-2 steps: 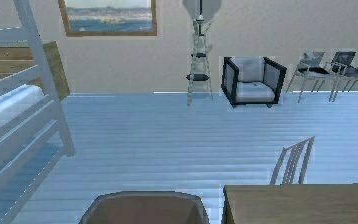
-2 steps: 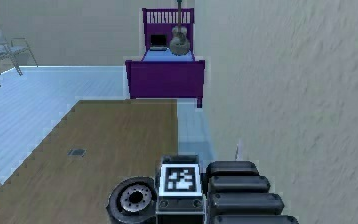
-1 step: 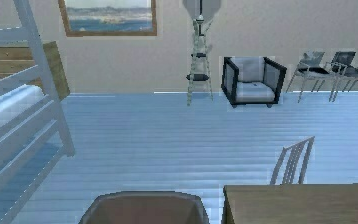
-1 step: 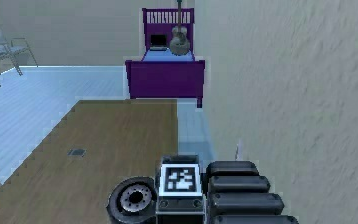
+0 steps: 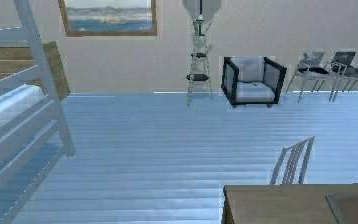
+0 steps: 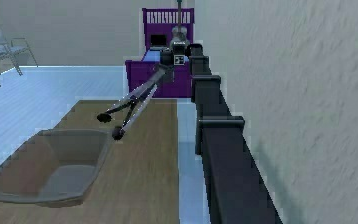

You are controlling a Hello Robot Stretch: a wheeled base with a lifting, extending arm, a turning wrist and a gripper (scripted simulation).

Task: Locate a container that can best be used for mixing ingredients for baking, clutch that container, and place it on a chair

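On the table [image 6: 139, 150] the container [image 6: 52, 168] lies nearest, the gripper [image 6: 109, 123] beyond it, a bed [image 6: 137, 78] behind both.

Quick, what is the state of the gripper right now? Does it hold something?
The gripper: it holds nothing; its far end lies by the grey container on the table.

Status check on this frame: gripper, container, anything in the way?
Gripper near grey bowl; it holds nothing. Bowl sits on table. Nothing seen between them. Armchair across open floor.
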